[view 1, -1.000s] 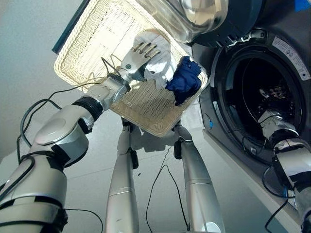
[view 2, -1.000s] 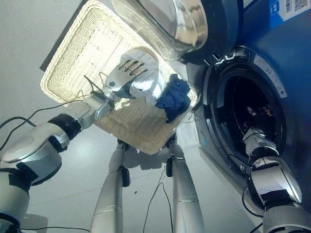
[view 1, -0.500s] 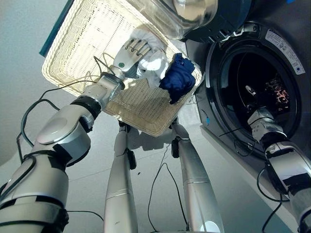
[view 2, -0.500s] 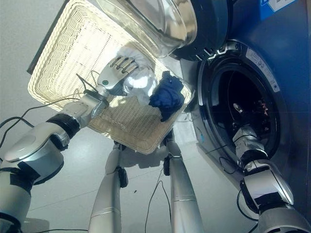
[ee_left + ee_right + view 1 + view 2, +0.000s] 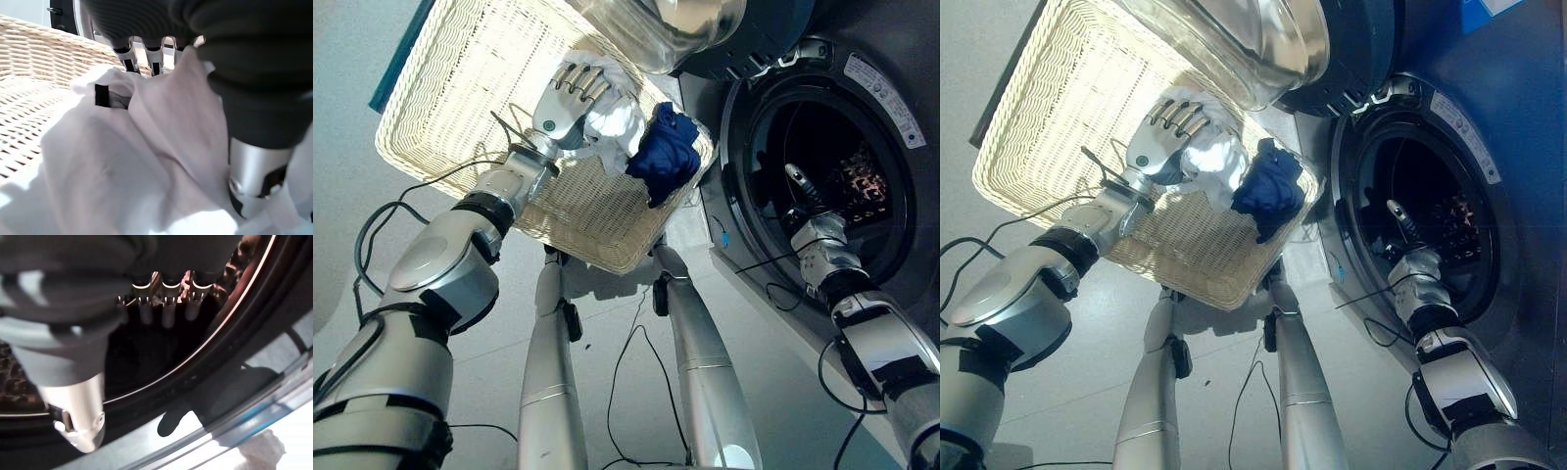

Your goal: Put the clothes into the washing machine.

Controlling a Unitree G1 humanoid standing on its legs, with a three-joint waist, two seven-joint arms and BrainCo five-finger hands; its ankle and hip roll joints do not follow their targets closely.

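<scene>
A wicker basket stands beside the washing machine and holds a white garment and a dark blue garment. My left hand lies on the white garment with its fingers open on the cloth. The blue garment sits against the basket's corner nearest the machine, untouched. My right hand is at the mouth of the drum, just inside the door ring. Its fingers are straight and hold nothing. The drum's patterned metal wall shows in the sunlight.
The machine's round glass door hangs open above the basket's far corner. The door ring curves close under my right hand. Grey floor spreads out to the left of the basket.
My right hand has moved a little at the mouth of the drum. My left hand has stayed on the white garment, fingers open on it. The camera has shifted.
</scene>
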